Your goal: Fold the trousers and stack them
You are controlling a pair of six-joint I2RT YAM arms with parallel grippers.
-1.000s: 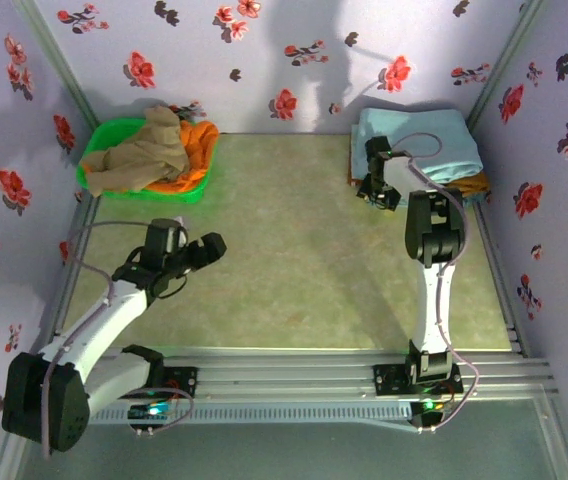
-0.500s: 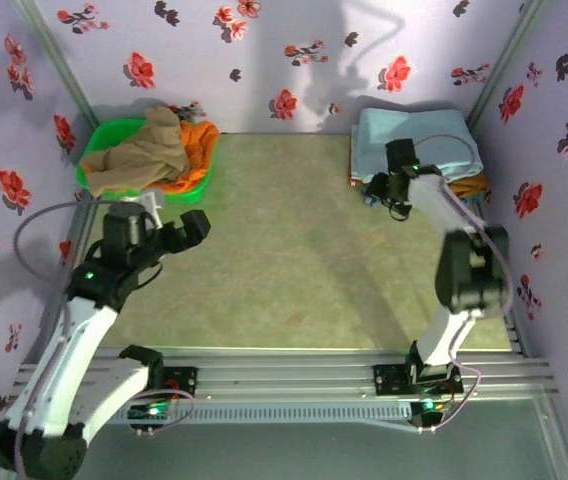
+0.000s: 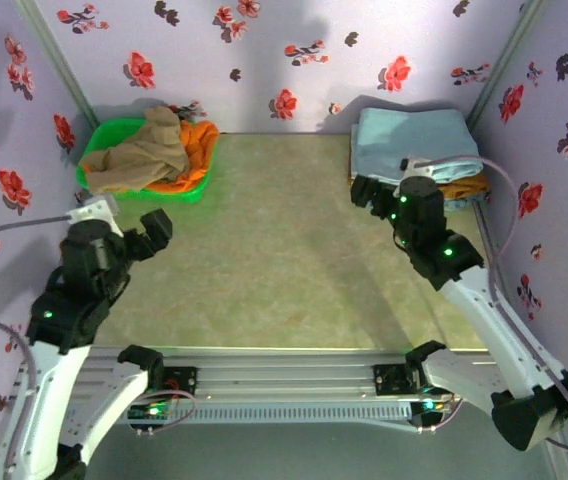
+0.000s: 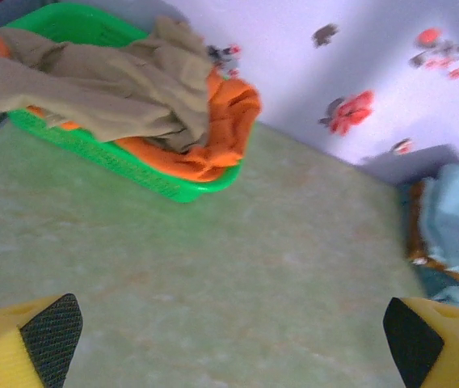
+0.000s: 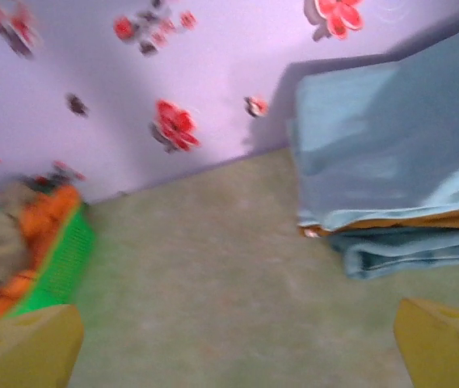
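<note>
At the table's far right corner in the top view, the trousers lie folded on a stack, so this pair looks finished, while the left gripper and right gripper hang spread wide and empty. From the left wrist, the green basket holds a beige garment over an orange garment, probably left to fold. From the right wrist, the trousers cover a mustard layer and a teal layer.

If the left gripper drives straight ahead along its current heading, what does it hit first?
Probably bare table, to the right of the green basket; beyond that, the flowered wall. The open left gripper seems angled downward, though depth is hard to judge.
</note>
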